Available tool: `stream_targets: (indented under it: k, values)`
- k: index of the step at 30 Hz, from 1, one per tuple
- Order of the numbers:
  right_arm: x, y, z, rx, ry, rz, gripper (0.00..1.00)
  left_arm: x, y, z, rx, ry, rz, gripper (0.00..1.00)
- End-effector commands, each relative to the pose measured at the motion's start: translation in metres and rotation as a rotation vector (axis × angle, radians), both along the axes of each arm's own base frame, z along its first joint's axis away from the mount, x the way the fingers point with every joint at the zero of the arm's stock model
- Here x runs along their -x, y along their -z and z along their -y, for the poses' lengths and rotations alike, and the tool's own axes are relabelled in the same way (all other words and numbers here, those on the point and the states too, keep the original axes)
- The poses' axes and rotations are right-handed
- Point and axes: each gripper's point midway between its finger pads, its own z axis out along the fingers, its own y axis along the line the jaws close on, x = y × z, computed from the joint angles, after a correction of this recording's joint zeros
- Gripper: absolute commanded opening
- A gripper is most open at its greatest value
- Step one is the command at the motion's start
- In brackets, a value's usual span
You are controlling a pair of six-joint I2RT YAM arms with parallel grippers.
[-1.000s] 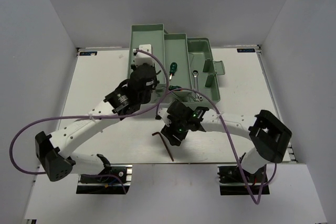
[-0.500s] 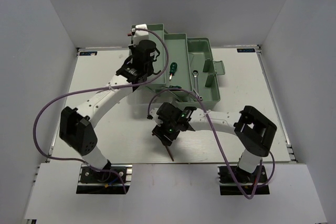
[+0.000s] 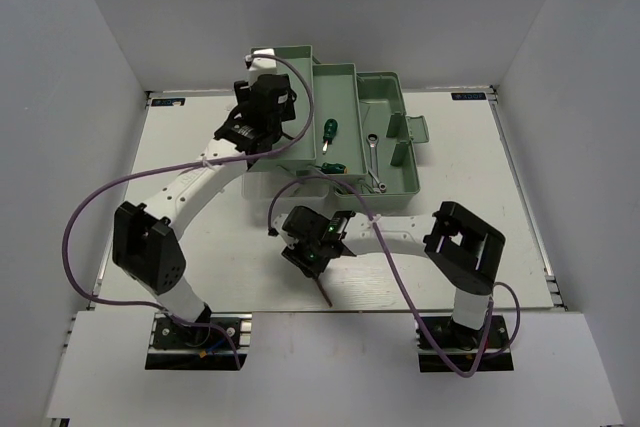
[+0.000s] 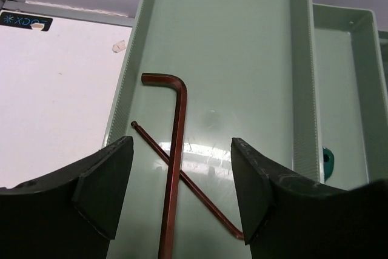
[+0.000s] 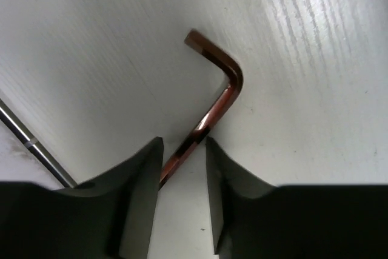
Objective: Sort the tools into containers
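Hex key lies inside R pincer gap; L pincer spread

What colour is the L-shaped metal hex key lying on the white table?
The hex key is dark reddish-brown; right wrist view shows it best.

A dark L-shaped hex key lies flat, crossed over a thin rod, in the leftmost pale-green tray; a second hex key lies outside the trays, lower centre.

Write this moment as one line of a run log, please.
left gripper: open over tray | tray: hex key crossing thin rod | right gripper: astride loose hex key, grip unclear
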Motion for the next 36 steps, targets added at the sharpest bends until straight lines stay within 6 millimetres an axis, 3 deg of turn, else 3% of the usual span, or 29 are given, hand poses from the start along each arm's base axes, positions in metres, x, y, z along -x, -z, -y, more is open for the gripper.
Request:
stream_targets:
  k: [1, 2, 3, 4, 5, 7, 9, 10, 11, 12, 13, 14, 20, 22, 24, 26, 27, 28, 30, 32, 33, 34, 36]
  values:
    - [-0.003, 0.016, 0.014, 0.085, 0.027, 0.018, 0.35, 0.02, -0.075, -0.005, 0.094, 0.049, 0.117, 0.76]
    - [-0.004, 0.021, 0.018, 0.109, 0.03, 0.02, 0.23, 0.026, -0.091, -0.008, 0.107, 0.049, 0.141, 0.76]
    - [-0.005, 0.02, 0.019, 0.117, 0.029, 0.028, 0.15, 0.035, -0.092, -0.008, 0.1, 0.06, 0.126, 0.76]
    - [-0.006, 0.021, 0.023, 0.134, 0.032, 0.036, 0.1, 0.05, -0.114, -0.017, 0.123, 0.06, 0.165, 0.76]
    - [-0.006, 0.027, 0.032, 0.178, 0.029, 0.032, 0.02, 0.06, -0.114, -0.024, 0.122, 0.06, 0.164, 0.76]
    - [-0.008, 0.024, 0.036, 0.189, 0.021, 0.043, 0.0, 0.083, -0.114, -0.037, 0.149, 0.054, 0.167, 0.76]
    - [-0.008, 0.02, 0.04, 0.197, 0.0, 0.048, 0.0, 0.12, -0.102, -0.062, 0.166, 0.036, 0.171, 0.74]
    - [-0.009, 0.017, 0.042, 0.201, -0.016, 0.052, 0.0, 0.132, -0.068, -0.068, 0.157, 0.026, 0.11, 0.74]
    - [-0.008, 0.011, 0.039, 0.181, -0.021, 0.044, 0.0, 0.144, -0.06, -0.075, 0.168, 0.021, 0.099, 0.74]
    - [-0.012, -0.004, 0.033, 0.154, -0.048, 0.055, 0.0, 0.163, -0.062, -0.091, 0.193, -0.009, 0.127, 0.74]
    - [-0.013, -0.013, 0.03, 0.134, -0.056, 0.052, 0.0, 0.173, -0.051, -0.099, 0.199, -0.031, 0.11, 0.74]
    - [-0.011, -0.019, 0.028, 0.117, -0.086, 0.037, 0.0, 0.186, -0.017, -0.107, 0.204, -0.069, 0.037, 0.74]
    - [-0.016, -0.098, 0.004, -0.062, -0.18, 0.058, 0.0, 0.237, 0.052, -0.136, 0.324, -0.172, -0.036, 0.74]
    - [-0.024, -0.14, -0.006, -0.157, -0.22, 0.124, 0.0, 0.245, 0.081, -0.131, 0.335, -0.164, -0.112, 0.74]
    - [-0.028, -0.163, -0.006, -0.183, -0.244, 0.16, 0.0, 0.25, 0.103, -0.123, 0.374, -0.164, -0.173, 0.74]
    - [-0.04, -0.203, -0.018, -0.259, -0.241, 0.224, 0.0, 0.255, 0.132, -0.115, 0.385, -0.144, -0.246, 0.74]
    - [-0.051, -0.221, -0.022, -0.286, -0.237, 0.271, 0.0, 0.254, 0.137, -0.111, 0.416, -0.143, -0.248, 0.74]
    - [-0.06, -0.224, -0.023, -0.279, -0.223, 0.292, 0.0, 0.255, 0.152, -0.109, 0.413, -0.146, -0.281, 0.74]
    - [-0.075, -0.261, -0.034, -0.347, -0.202, 0.38, 0.0, 0.256, 0.167, -0.1, 0.442, -0.129, -0.314, 0.74]
    - [-0.101, -0.276, -0.041, -0.369, -0.138, 0.455, 0.0, 0.258, 0.18, -0.092, 0.445, -0.106, -0.362, 0.74]
    - [-0.115, -0.299, -0.044, -0.406, -0.094, 0.516, 0.0, 0.259, 0.185, -0.089, 0.448, -0.096, -0.379, 0.74]
    - [-0.126, -0.302, -0.048, -0.409, -0.069, 0.541, 0.0, 0.261, 0.194, -0.087, 0.444, -0.091, -0.404, 0.74]
    - [-0.164, -0.325, -0.058, -0.45, 0.045, 0.645, 0.0, 0.266, 0.206, -0.082, 0.438, -0.066, -0.452, 0.74]
